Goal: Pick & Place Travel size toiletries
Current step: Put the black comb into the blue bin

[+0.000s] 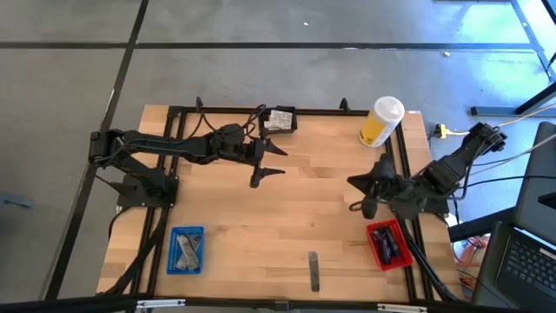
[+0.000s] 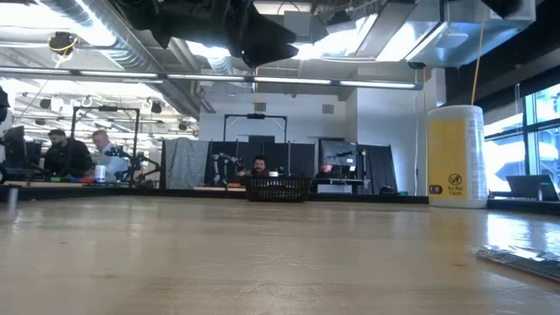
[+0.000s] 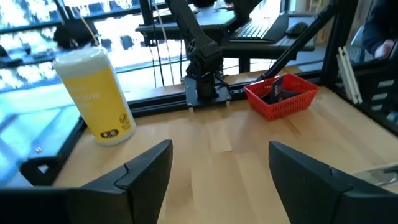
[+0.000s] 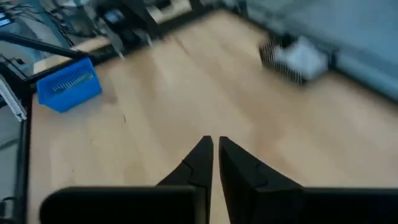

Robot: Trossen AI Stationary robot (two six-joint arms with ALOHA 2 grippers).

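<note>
One slim grey stick (image 1: 314,270) lies flat on the table near its near edge; it also shows in the low view (image 2: 521,260). Silvery-white sachets sit in a black basket (image 1: 280,120) at the far edge, seen too in the right wrist view (image 4: 297,57). My left gripper (image 1: 271,163) (image 3: 219,168) hovers open just near of the basket, holding nothing. My right gripper (image 1: 358,193) (image 4: 215,149) is shut and empty, above the table to the far-left of the red tray (image 1: 387,244). Dark tubes lie in that red tray (image 3: 281,94).
A blue tray (image 1: 186,250) (image 4: 68,87) with grey items sits at the near left. The tall yellow container with a white cap (image 1: 382,122) (image 3: 94,93) (image 2: 455,157) stands at the far right. A black frame rims the table. Bare wood lies between the arms. People sit in the room behind.
</note>
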